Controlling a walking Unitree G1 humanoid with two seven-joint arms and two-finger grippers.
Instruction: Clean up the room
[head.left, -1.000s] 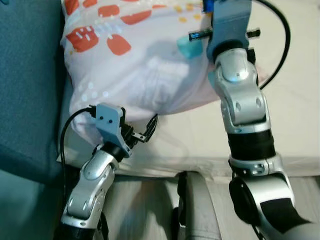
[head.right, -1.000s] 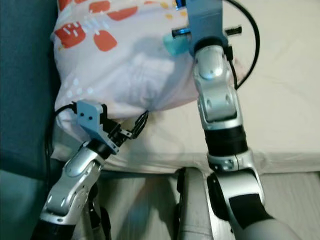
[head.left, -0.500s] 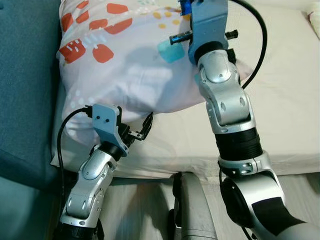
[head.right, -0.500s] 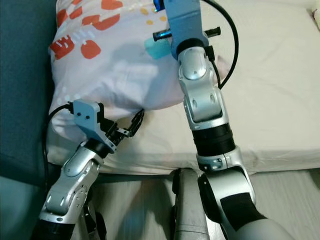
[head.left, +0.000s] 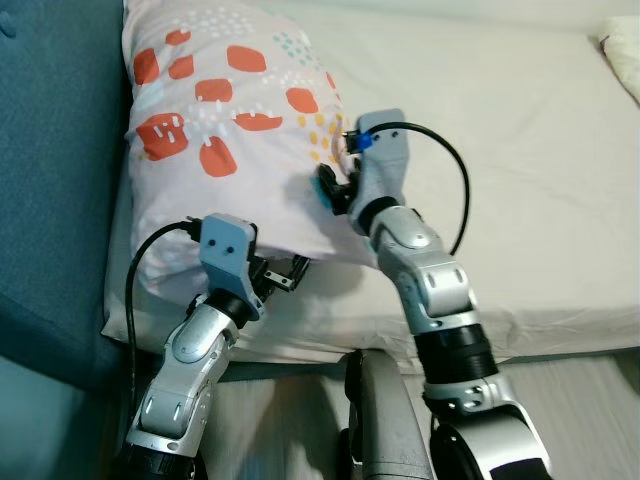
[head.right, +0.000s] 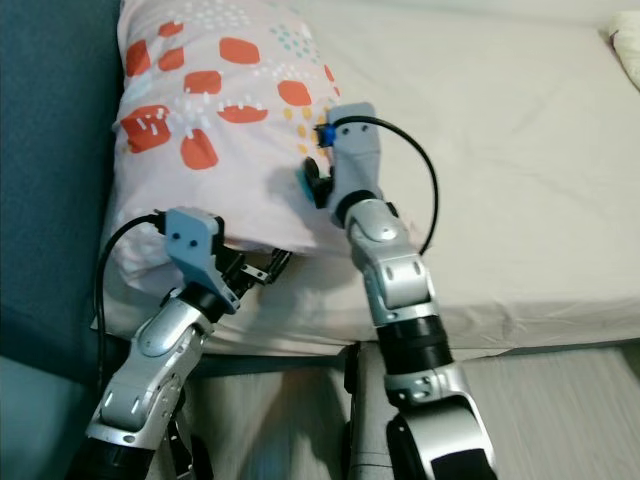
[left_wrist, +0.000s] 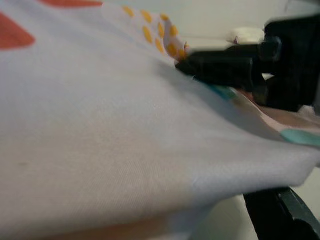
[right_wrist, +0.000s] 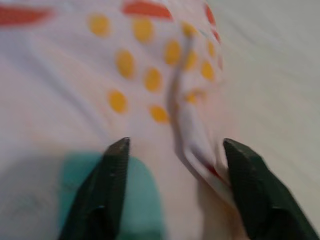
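A white pillow (head.left: 230, 150) with red patches and yellow dots lies on the cream bed (head.left: 530, 180), up against the blue padded panel. My right gripper (head.left: 328, 190) is at the pillow's right edge. It is open, and its fingers (right_wrist: 107, 185) stand either side of the pillow's seam corner (right_wrist: 187, 135). My left gripper (head.left: 288, 273) sits at the pillow's near edge, low by the mattress side, its tips apart. The pillow cloth (left_wrist: 125, 140) drapes over it, hiding one finger.
A blue padded panel (head.left: 50, 160) runs along the bed's left side. The mattress front edge (head.left: 560, 335) is just before me, with pale wood floor (head.left: 600, 400) below. Another cream cushion (head.left: 625, 50) peeks in at the far right corner.
More of the pillow shows now. My right arm has come down at the pillow's right edge. The left gripper stays at the near edge.
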